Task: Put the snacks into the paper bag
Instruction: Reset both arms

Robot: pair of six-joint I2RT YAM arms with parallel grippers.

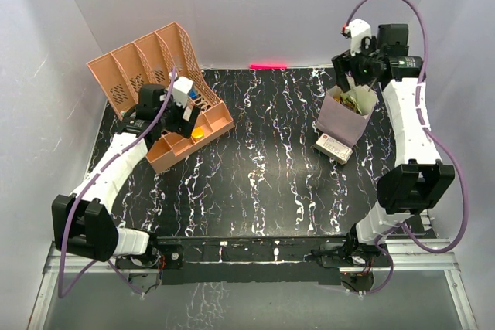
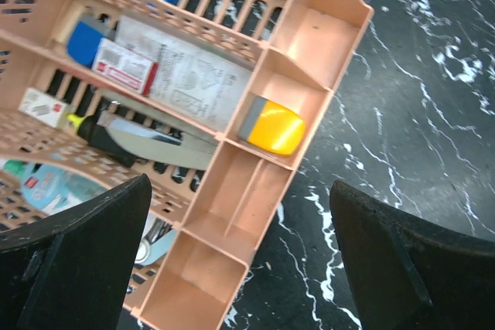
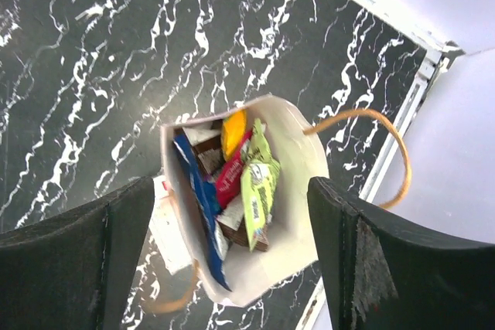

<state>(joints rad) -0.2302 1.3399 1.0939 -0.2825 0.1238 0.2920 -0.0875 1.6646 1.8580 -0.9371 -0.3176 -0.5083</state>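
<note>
The pale lilac paper bag (image 1: 345, 117) stands at the right back of the table. In the right wrist view the bag (image 3: 298, 160) is open, with several snacks (image 3: 232, 179) inside: a blue packet, a red one, a green one, a yellow one and brown bars. My right gripper (image 1: 349, 75) hovers above the bag's mouth, open and empty; it also shows in the right wrist view (image 3: 232, 268). My left gripper (image 1: 182, 113) is open and empty over the front compartments of the peach organiser (image 1: 155, 90); it also shows in the left wrist view (image 2: 240, 268).
A white box with a red mark (image 1: 334, 147) lies against the bag's near side. The organiser (image 2: 232, 214) holds a yellow item (image 2: 274, 127), boxes, a knife and papers. White walls close in the table at the back and sides.
</note>
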